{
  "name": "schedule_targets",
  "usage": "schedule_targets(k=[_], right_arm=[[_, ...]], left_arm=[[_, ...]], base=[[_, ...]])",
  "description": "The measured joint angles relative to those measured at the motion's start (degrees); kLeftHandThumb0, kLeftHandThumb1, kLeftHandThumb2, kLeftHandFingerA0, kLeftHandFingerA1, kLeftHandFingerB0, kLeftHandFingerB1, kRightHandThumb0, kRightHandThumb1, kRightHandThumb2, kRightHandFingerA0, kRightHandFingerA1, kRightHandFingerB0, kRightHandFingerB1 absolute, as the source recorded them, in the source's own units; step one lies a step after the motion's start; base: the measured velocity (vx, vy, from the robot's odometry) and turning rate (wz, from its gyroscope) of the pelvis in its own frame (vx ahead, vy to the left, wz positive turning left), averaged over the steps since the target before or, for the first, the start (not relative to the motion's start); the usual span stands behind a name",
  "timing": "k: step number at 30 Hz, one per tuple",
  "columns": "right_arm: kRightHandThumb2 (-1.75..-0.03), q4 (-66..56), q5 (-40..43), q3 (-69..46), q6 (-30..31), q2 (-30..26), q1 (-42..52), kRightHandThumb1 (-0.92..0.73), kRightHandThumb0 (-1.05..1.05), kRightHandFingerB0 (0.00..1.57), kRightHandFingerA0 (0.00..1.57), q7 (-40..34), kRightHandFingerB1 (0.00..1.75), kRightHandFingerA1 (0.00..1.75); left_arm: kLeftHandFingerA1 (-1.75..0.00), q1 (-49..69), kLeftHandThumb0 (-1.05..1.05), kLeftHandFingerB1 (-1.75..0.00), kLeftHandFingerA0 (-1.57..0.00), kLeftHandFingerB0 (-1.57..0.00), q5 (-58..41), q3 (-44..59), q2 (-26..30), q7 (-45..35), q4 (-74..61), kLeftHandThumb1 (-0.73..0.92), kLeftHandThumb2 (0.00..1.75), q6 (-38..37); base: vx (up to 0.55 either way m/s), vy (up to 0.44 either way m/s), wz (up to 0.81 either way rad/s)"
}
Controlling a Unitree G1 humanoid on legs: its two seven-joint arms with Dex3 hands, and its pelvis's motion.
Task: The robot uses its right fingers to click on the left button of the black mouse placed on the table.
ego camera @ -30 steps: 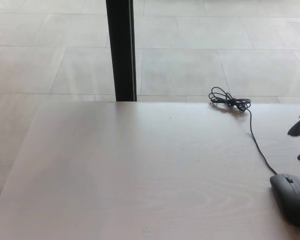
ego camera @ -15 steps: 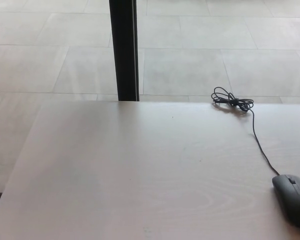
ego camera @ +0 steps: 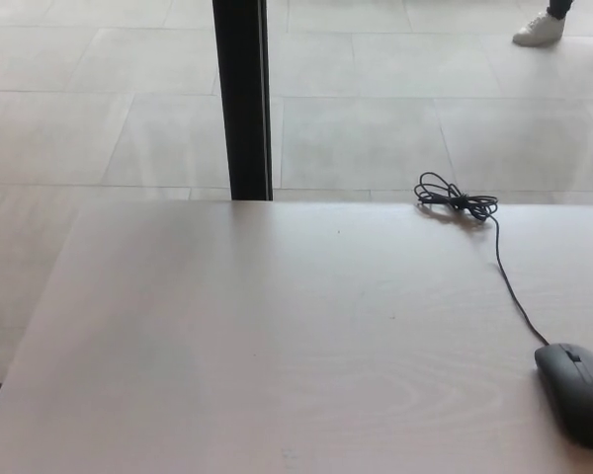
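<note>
A black mouse (ego camera: pixel 576 391) lies on the pale wooden table (ego camera: pixel 277 336) at the lower right, close to the picture's right edge. Its thin black cable (ego camera: pixel 509 286) runs up and to the left, ending in a coiled bundle (ego camera: pixel 455 200) near the table's far edge. Neither of my hands shows in the head view.
A black vertical post (ego camera: pixel 242 99) stands behind the table's far edge, left of centre. Beyond the table lies a tiled floor (ego camera: pixel 376 118). A person's white shoe (ego camera: pixel 540 29) shows at the top right on that floor.
My right hand, seen at the right edge a second ago, has left the picture. A person's white shoe has come in at the top right. The view shifted slightly.
</note>
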Motion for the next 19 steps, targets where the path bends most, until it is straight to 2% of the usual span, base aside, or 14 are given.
schedule_targets(k=[1, 5, 7, 10, 11, 12, 13, 14, 15, 17, 19], right_arm=[[-0.61, 0.21, 0.23, -0.45, 0.12, 0.33, 0.35, -0.67, -0.09, 0.49, 0.79, -0.09, 0.44, 1.55], [-0.6, 4.09, 3.61, -5.99, 1.58, 6.28, 4.33, -0.65, -0.04, 0.52, 0.84, -1.46, 0.46, 1.6], [-0.59, 5.65, 4.82, -7.6, 1.75, 8.5, 5.02, -0.65, -0.09, 0.5, 0.89, -2.04, 0.43, 1.5], [-0.59, 8.54, 6.58, -9.76, 1.77, 11.85, 5.75, -0.64, -0.09, 0.51, 0.89, -3.16, 0.43, 1.46], [-0.58, 10.56, 7.69, -10.87, 1.77, 14.05, 6.22, -0.64, -0.13, 0.54, 0.66, -4.24, 0.43, 1.01], [-0.59, 11.59, 8.26, -11.42, 1.78, 15.2, 6.38, -0.63, -0.15, 0.63, 0.75, -4.86, 0.49, 0.87], [-0.67, 12.39, 8.72, -11.79, 1.84, 16.2, 6.48, -0.6, -0.24, 0.52, 0.79, -5.5, 0.48, 1.23], [-0.6, 12.68, 9.56, -12.38, 2.14, 18.06, 6.74, -0.68, -0.23, 0.56, 0.88, -6.46, 0.44, 1.42], [-0.62, 12.62, 10.19, -12.85, 2.65, 19.33, 6.93, -0.67, -0.22, 0.55, 0.9, -6.97, 0.45, 1.51], [-0.63, 11.79, 11.71, -13.89, 3.91, 21.73, 7.31, -0.68, -0.26, 0.55, 0.98, -7.97, 0.45, 1.5], [-0.64, 10.57, 12.81, -14.23, 4.87, 23.39, 7.95, -0.69, -0.28, 0.56, 0.94, -8.74, 0.46, 1.47]], left_arm=[[-0.6, -0.01, -0.22, -0.49, -0.63, -0.59, 0.0, -0.02, 0.0, 0.0, -0.02, 0.79, 0.64, 0.0], [-0.62, -0.06, -0.21, -0.49, -0.65, -0.58, -0.05, -0.11, 0.0, -0.03, -0.07, 0.79, 0.63, 0.0], [-0.61, -0.12, -0.21, -0.47, -0.64, -0.57, -0.06, -0.12, 0.0, -0.05, -0.05, 0.83, 0.64, 0.0], [-0.61, -0.14, -0.23, -0.47, -0.65, -0.57, -0.06, -0.19, 0.0, -0.05, -0.05, 0.82, 0.64, 0.01], [-0.59, -0.11, -0.22, -0.46, -0.65, -0.56, -0.07, -0.19, 0.0, -0.04, -0.05, 0.84, 0.65, 0.02], [-0.59, -0.09, -0.23, -0.46, -0.65, -0.56, -0.06, -0.22, 0.0, -0.04, -0.05, 0.84, 0.65, 0.02], [-0.61, -0.03, -0.22, -0.47, -0.64, -0.55, -0.05, -0.27, 0.0, -0.04, -0.05, 0.83, 0.64, 0.02], [-0.6, 0.02, -0.22, -0.47, -0.63, -0.55, -0.05, -0.3, 0.0, -0.04, -0.04, 0.83, 0.64, 0.02], [-0.59, -0.02, -0.24, -0.46, -0.62, -0.54, -0.06, -0.31, 0.01, -0.05, 0.04, 0.82, 0.64, 0.02], [-0.56, -0.27, -0.24, -0.46, -0.58, -0.5, -0.06, -0.33, 0.07, -0.14, 0.56, 0.83, 0.65, 0.03], [-0.55, -0.57, -0.26, -0.46, -0.59, -0.52, -0.07, -0.34, 0.2, -0.43, 1.42, 0.8, 0.64, 0.03]], base=[[0.0, 0.0, 0.0], [0.0, 0.0, 0.0], [0.0, 0.0, 0.0], [0.0, 0.0, 0.0], [0.0, 0.0, 0.0], [0.0, 0.0, 0.0], [0.0, 0.0, 0.0], [0.0, 0.0, 0.0], [0.0, 0.0, 0.0], [0.0, 0.0, 0.0], [0.0, 0.0, 0.0]])
